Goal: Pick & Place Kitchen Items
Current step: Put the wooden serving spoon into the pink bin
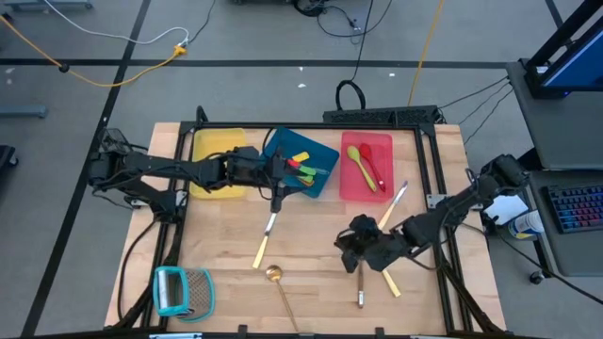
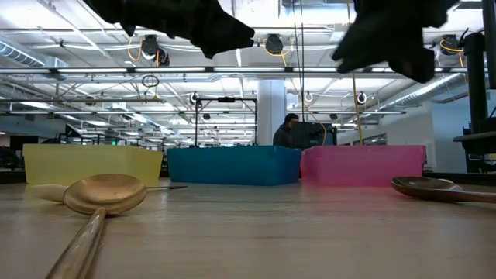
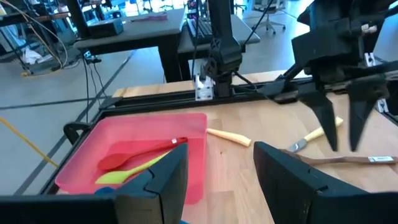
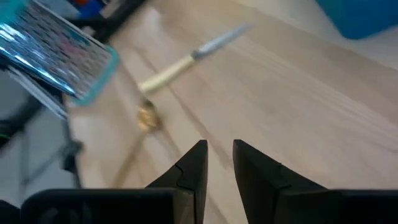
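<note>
From above, the left gripper [image 1: 279, 169] hangs parted and empty over the blue tray [image 1: 325, 179] (several utensils inside). Only the right wrist view shows the right gripper [image 4: 220, 163] slightly parted — nothing held — above bare table [image 4: 298, 93], the cream-handled knife [image 4: 186, 62] and brass spoon [image 4: 148, 116] beyond.

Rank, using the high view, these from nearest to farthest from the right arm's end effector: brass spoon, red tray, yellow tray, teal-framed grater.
Measured from the right end effector, low and right of centre:
1. Brass spoon, just to its left near the front edge.
2. Red tray, behind it.
3. Yellow tray and teal-framed grater, far left: too close to call.
</note>
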Action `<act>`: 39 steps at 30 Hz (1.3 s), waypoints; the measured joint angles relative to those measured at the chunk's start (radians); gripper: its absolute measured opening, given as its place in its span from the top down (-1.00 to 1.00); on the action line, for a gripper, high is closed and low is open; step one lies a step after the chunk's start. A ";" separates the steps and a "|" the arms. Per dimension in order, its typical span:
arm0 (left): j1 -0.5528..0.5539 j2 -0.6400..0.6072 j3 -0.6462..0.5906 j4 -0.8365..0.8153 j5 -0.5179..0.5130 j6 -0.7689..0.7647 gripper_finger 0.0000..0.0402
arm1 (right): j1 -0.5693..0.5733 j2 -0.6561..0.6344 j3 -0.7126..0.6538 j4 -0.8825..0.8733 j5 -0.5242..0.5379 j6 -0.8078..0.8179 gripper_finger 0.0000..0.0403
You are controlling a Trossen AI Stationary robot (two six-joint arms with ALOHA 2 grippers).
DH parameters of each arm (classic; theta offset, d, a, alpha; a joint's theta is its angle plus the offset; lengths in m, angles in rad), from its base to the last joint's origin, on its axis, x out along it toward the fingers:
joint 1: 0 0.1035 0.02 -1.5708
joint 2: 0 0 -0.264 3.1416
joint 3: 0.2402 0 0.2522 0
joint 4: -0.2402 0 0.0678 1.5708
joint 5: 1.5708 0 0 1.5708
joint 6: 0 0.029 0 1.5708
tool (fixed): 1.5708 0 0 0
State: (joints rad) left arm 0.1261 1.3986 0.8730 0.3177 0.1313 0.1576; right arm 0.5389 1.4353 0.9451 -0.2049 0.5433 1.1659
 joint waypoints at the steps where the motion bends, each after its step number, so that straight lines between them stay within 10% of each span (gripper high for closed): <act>1: 0.000 0.000 0.000 0.013 0.000 -0.001 0.07 | -0.003 0.000 0.000 0.032 -0.007 -0.006 0.66; 19: 0.000 0.000 0.000 0.043 -0.001 -0.009 0.07 | -0.023 0.042 0.000 0.036 -0.121 -0.074 0.75; 39: 0.000 0.000 0.000 -0.003 -0.001 -0.060 0.07 | -0.027 0.050 0.000 -0.298 -0.234 0.289 0.75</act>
State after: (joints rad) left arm 0.1259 1.3991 0.8730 0.3149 0.1299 0.0977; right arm 0.5121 1.4857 0.9447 -0.5025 0.3092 1.4549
